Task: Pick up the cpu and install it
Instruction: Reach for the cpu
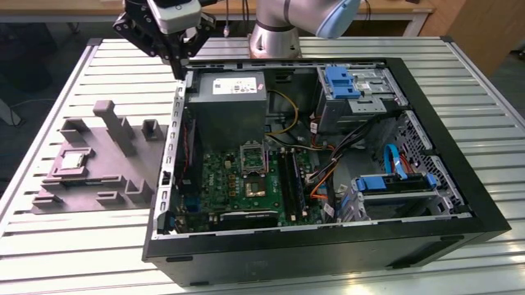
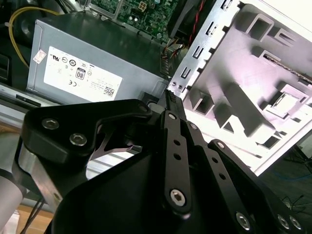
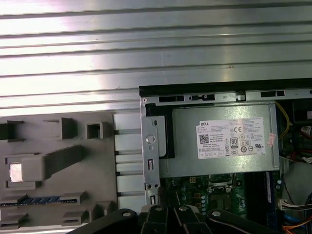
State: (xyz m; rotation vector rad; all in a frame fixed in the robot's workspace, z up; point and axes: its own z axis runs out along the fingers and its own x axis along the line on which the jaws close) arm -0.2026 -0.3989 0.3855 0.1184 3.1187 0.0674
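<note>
- Position: the gripper [image 1: 178, 66] hangs above the corner of the open computer case [image 1: 311, 252], beside the power supply [image 1: 233, 92]. It is well apart from the cpu.
- Pincer: in the exterior view and the second wrist view the fingers [image 2: 171, 97] are drawn together to a point, with nothing between them.
- Task item: the cpu [image 1: 72, 161] lies flat in a shallow square recess of the grey fixture tray [image 1: 94, 150]. The tray sits on the slatted table [image 1: 82, 246], at the exterior view's left of the case. In the first wrist view the cpu shows as a pale square [image 3: 15, 172].
- Destination: the metal-framed socket [image 1: 252, 153] sits on the motherboard [image 1: 238, 184], near the power supply. Whether its frame is raised cannot be told.
- Assessment: the pick is not yet made; the step in hand is judged to be the reach toward the tray.
- Recommendation: the fingers should part wider than the chip before any descent.
- Recommendation: approach from straight above, square to the chip's edges. The part is thin, so only opposite edges offer a hold.
- Hazard: the tall post [image 1: 115, 126] stands near the recess, and the path should clear it.
- Handling: grip lightly and keep the chip level; a tilted lift could jam it against the recess walls.
</note>
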